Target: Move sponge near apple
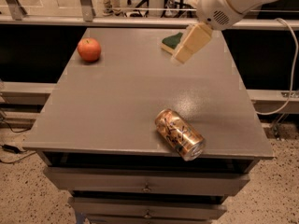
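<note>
The sponge (171, 40), dark green on top with a pale yellow base, lies flat at the far right of the grey table (117, 101); only its left part shows, the rest is hidden behind my gripper. The red-orange apple (89, 49) sits at the far left of the table, well apart from the sponge. My gripper (180, 57), with tan fingers under a white arm, hangs above the table just in front of and to the right of the sponge. It holds nothing that I can see.
A gold-brown drink can (180, 134) lies on its side near the table's front edge, right of centre. Drawers (145, 183) are below the tabletop. A metal rail (93, 20) runs behind the table. A cable (292, 69) hangs on the right.
</note>
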